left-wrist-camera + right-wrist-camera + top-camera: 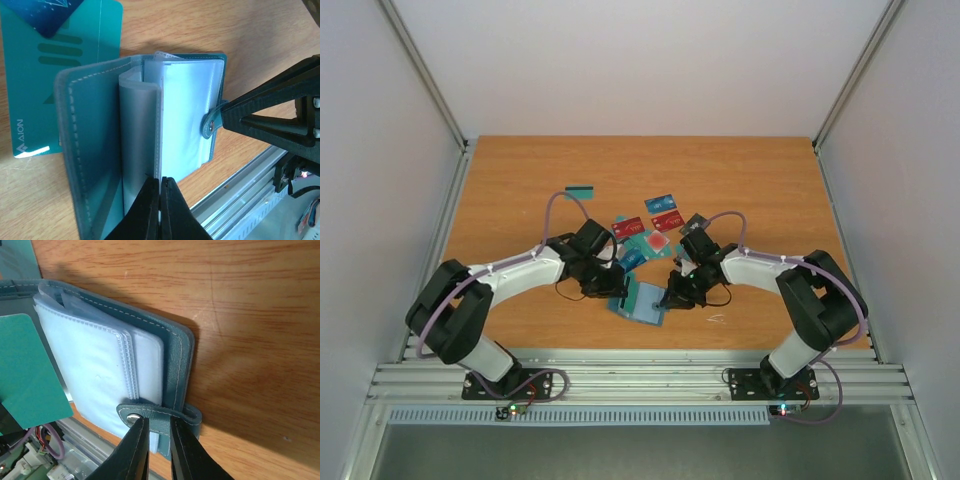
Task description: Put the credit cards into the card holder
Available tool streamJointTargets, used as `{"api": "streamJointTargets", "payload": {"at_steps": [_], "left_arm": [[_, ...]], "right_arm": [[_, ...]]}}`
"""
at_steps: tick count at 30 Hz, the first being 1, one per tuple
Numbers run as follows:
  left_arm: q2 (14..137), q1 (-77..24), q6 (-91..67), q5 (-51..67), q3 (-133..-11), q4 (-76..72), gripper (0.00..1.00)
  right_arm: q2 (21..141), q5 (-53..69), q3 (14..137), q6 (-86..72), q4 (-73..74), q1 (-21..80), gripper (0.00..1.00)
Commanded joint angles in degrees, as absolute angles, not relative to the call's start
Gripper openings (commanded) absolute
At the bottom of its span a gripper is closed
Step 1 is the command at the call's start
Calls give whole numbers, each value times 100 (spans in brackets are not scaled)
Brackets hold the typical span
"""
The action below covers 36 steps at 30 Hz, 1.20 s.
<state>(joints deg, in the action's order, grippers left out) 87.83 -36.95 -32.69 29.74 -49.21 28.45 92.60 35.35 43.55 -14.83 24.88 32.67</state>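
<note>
The card holder [642,302] lies open near the front of the table, with its teal cover [85,150] and clear sleeves [187,110] showing. My left gripper [160,187] is shut on the edge of one sleeve, which stands raised from the stack. My right gripper [159,432] is partly open around the holder's snap strap [165,415] at the opposite side. A teal card [75,55] lies partly under the cover, with a dark blue card [45,12] on top of it. Another teal card [27,375] shows beside the sleeves. More credit cards [658,225] lie scattered behind the holder.
A lone teal card [580,189] lies further back on the left. The metal rail [640,378] of the table's front edge runs in front of both grippers. White walls close in the table on three sides.
</note>
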Motion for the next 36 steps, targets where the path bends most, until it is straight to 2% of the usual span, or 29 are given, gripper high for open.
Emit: {"api": "streamJointTargets", "payload": {"at_steps": [1, 36], "left_arm": [[8922, -3665, -3199, 3125, -4816, 2549, 0], [9601, -3665, -3107, 3758, -4705, 1972, 0]], "right_arm": [[9445, 3281, 4258, -1389, 2598, 3243, 15], [9666, 3322, 4235, -1352, 2548, 3243, 14]]}}
